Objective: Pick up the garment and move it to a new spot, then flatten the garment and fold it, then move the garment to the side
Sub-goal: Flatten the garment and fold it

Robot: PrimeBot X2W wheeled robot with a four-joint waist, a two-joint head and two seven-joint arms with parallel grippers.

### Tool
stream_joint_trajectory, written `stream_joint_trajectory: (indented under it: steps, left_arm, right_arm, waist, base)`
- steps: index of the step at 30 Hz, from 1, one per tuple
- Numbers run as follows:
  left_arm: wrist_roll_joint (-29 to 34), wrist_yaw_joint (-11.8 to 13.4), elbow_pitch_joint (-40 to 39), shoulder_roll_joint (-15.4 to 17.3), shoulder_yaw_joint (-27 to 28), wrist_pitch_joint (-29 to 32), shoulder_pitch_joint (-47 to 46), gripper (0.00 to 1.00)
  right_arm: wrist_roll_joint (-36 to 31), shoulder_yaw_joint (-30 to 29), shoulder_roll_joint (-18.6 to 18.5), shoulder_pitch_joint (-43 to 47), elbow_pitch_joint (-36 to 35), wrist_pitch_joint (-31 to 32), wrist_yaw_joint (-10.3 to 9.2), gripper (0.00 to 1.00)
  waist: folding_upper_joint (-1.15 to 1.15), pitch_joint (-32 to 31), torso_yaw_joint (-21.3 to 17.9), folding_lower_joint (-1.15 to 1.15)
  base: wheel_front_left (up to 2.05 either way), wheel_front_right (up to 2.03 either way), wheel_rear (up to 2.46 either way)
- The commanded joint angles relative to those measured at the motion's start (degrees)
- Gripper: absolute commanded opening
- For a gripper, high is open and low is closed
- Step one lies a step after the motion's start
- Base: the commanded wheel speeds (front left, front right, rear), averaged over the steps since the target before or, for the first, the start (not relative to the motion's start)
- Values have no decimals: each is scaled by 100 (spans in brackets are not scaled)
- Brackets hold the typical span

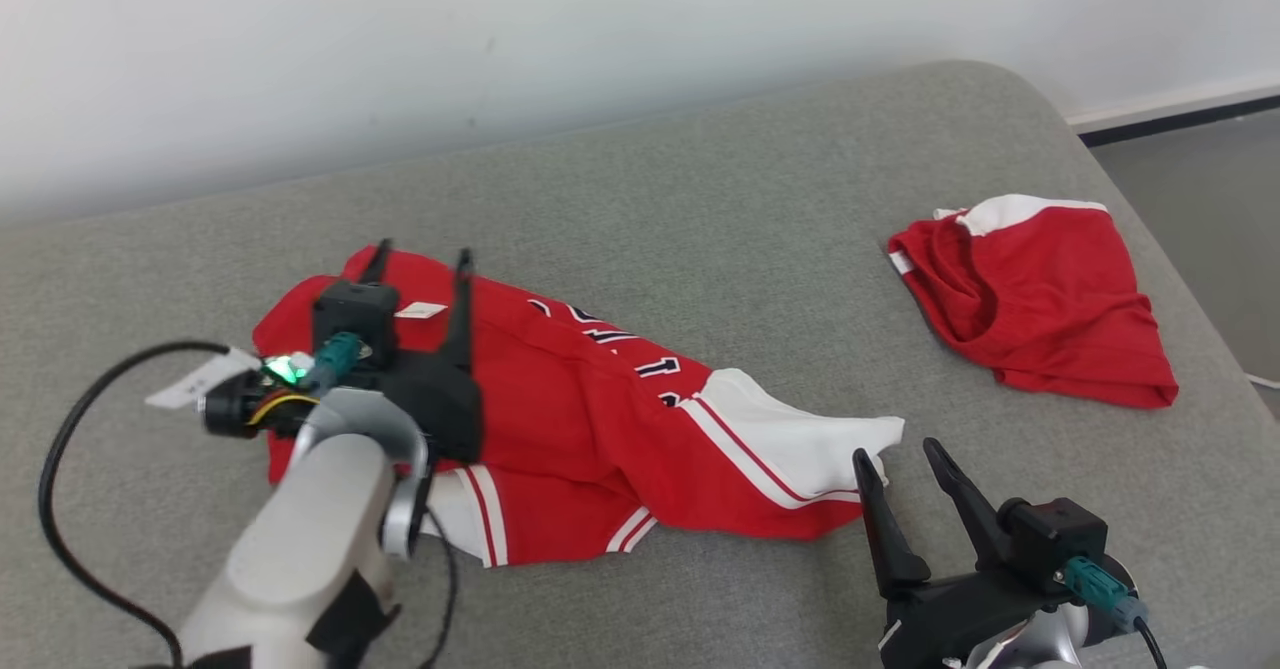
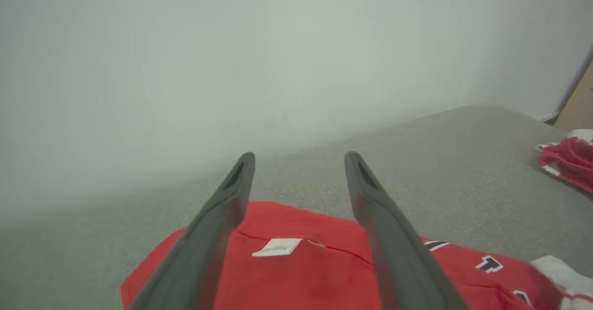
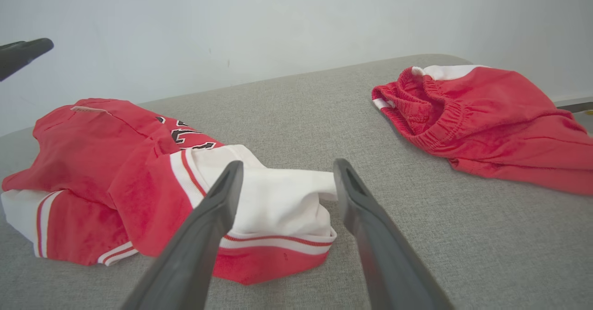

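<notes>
The garment (image 1: 600,419), a red jersey with white trim and black lettering, lies crumpled on the grey padded surface (image 1: 700,199), left of centre. My left gripper (image 1: 420,254) is open just above its left end, with a small white label (image 2: 277,247) showing between the fingers (image 2: 217,226) and nothing gripped. My right gripper (image 1: 896,451) is open and empty at the jersey's right end. Its fingers (image 3: 204,236) straddle the tip of the white sleeve (image 3: 278,199) from just in front. The jersey's red body (image 3: 116,161) lies to the left in the right wrist view.
A second red garment (image 1: 1040,299) with an elastic waistband and a white band lies bunched at the right side of the surface, near its rounded edge. A pale wall (image 1: 500,49) runs behind. Floor (image 1: 1200,199) shows beyond the right edge.
</notes>
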Motion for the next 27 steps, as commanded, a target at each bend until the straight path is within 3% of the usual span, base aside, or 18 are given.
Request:
stream_joint_trajectory:
  steps: [1, 8, 16, 22, 23, 24, 25, 26, 27]
  left_arm:
    - [68, 71, 232, 112, 10, 169, -166, 100]
    - [-70, 186, 938, 444, 171, 828, -623, 100]
    - [-140, -2, 1488, 674, 105, 1731, -1049, 100]
    - [-105, -26, 1650, 721, 22, 1885, -1217, 97]
    - [-101, -42, 1665, 724, 9, 1886, -1242, 59]
    - [-95, -53, 1676, 731, -3, 1860, -1260, 41]
    - [-93, -64, 1689, 730, -15, 1843, -1273, 10]
    - [-110, -75, 1718, 712, -21, 1873, -1268, 0]
    - [-140, -91, 1752, 694, -24, 1905, -1259, 0]
  right_arm:
    - [5, 45, 2, 7, -71, 31, -14, 100]
    - [78, 111, 4, -82, -276, 42, -14, 100]
    - [119, 60, 3, -129, -318, -29, -14, 100]
    - [109, 17, 2, -140, -298, -43, -14, 100]
    - [108, 16, 2, -148, -294, -47, -14, 100]
    - [106, 18, 2, -156, -287, -49, -14, 100]
    - [104, 24, 2, -161, -280, -51, -14, 100]
    - [103, 25, 2, -160, -275, -53, -14, 100]
    - [103, 30, 2, -159, -273, -54, -14, 100]
  waist:
    - [0, 70, -125, 0]
    - [0, 337, -368, 0]
    - [0, 612, -558, 0]
    - [0, 659, -534, 0]
    - [0, 659, -522, 0]
    - [0, 655, -509, 0]
    - [0, 651, -496, 0]
    - [0, 644, -482, 0]
    - [0, 638, -470, 0]
  base:
    - [0, 0, 0]
    - [0, 0, 0]
    - [0, 0, 0]
    - [0, 0, 0]
    - [0, 0, 0]
    - [0, 0, 0]
    - [0, 0, 0]
    - [0, 0, 0]
    - [0, 0, 0]
